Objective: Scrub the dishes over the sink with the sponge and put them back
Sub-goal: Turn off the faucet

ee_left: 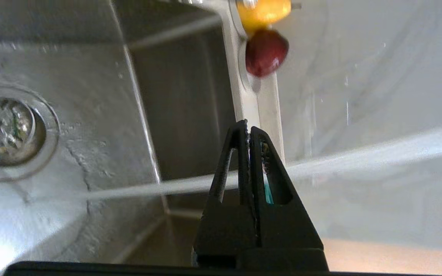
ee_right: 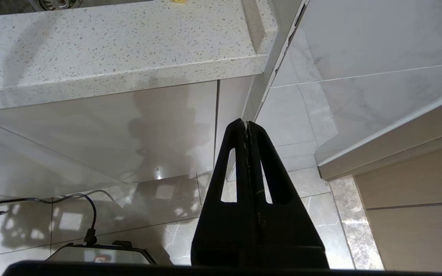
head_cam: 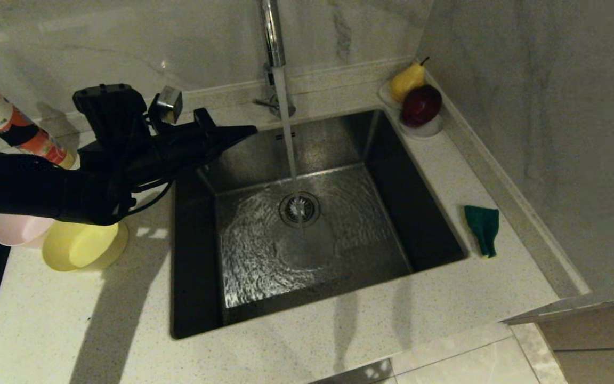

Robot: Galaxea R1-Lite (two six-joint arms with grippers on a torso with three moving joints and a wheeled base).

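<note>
Water runs from the faucet (head_cam: 274,37) into the steel sink (head_cam: 403,213). My left gripper (head_cam: 252,128) hangs over the sink's back left corner, shut with nothing in it; in the left wrist view the left gripper (ee_left: 248,128) points across the basin, with the water stream behind its fingers. The sponge (head_cam: 482,228) lies green side up on the counter right of the sink. On the counter left of the sink, a yellow bowl (head_cam: 84,245) and a pink bowl (head_cam: 19,229) sit partly under my left arm. My right gripper (ee_right: 247,124) hangs shut and empty below the countertop edge.
A white dish holding a pear (head_cam: 407,80) and a red fruit (head_cam: 421,105) stands at the sink's back right corner. A bottle (head_cam: 8,125) stands at the back left. The drain strainer (head_cam: 299,208) sits mid-basin. A wall (head_cam: 552,133) closes the right side.
</note>
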